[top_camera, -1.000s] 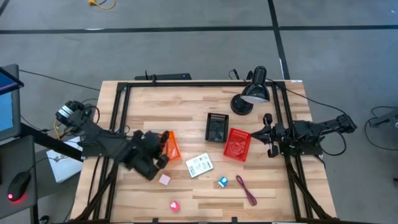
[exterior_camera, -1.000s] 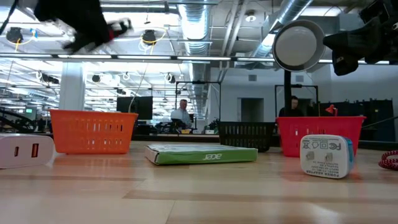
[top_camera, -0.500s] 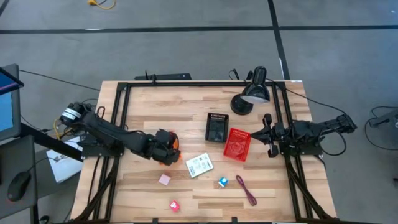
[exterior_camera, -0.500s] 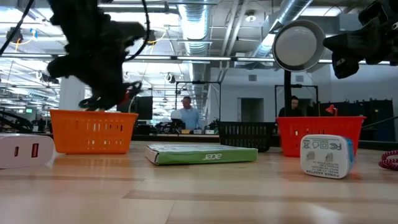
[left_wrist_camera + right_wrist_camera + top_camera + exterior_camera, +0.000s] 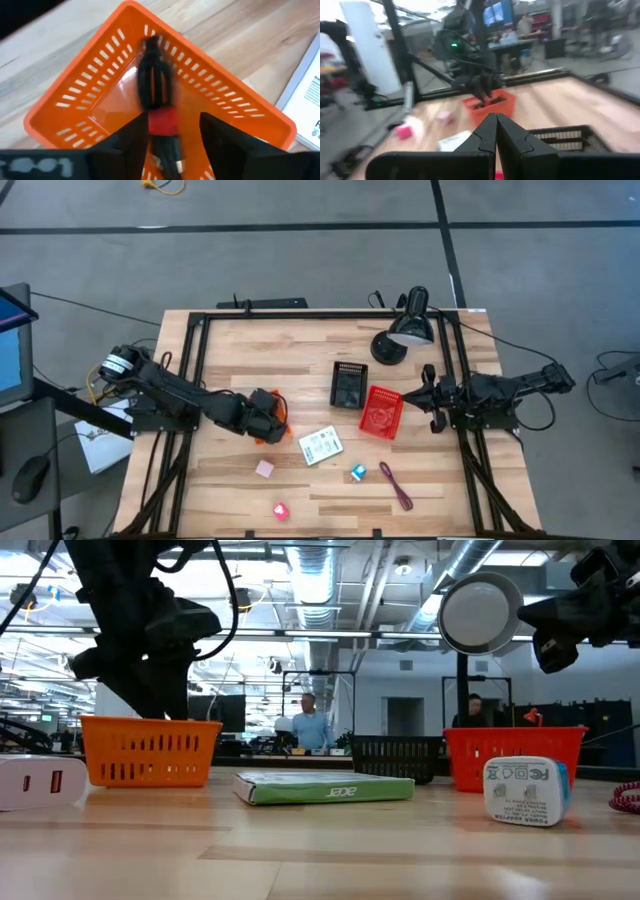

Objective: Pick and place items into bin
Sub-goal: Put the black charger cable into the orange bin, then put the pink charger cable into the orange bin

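My left gripper [image 5: 266, 418] [image 5: 173, 118] is over the orange bin [image 5: 278, 410] [image 5: 95, 85], open and pointing down into it. A black-and-red marker [image 5: 159, 102] shows blurred between its fingers, inside the bin's walls. My right gripper [image 5: 431, 396] [image 5: 496, 131] waits shut at the table's right side, beside the red bin [image 5: 381, 412]. The white packet [image 5: 320, 445], pink cube [image 5: 264, 468], red-pink cube [image 5: 281, 510], blue cube [image 5: 358, 472] and purple pen-like tool [image 5: 396, 486] lie flat on the table's near half. My left gripper has just let the marker go into the bin, one finger [image 5: 135, 137] on each side of its red part [image 5: 163, 122]. There is a gap between the marker and the other finger [image 5: 220, 137]. Whether either finger touches the marker, I cannot tell.
A black bin [image 5: 348, 384] stands next to the red bin. The black desk lamp [image 5: 404, 332] stands at the far right. A black frame [image 5: 196, 350] runs along the table's edges. In the low view the packet [image 5: 325, 787] lies between the orange bin [image 5: 150, 750] and the red one [image 5: 515, 750].
My left gripper has moved mostly straight down, ending over the orange bin's opening. The right arm has kept still.
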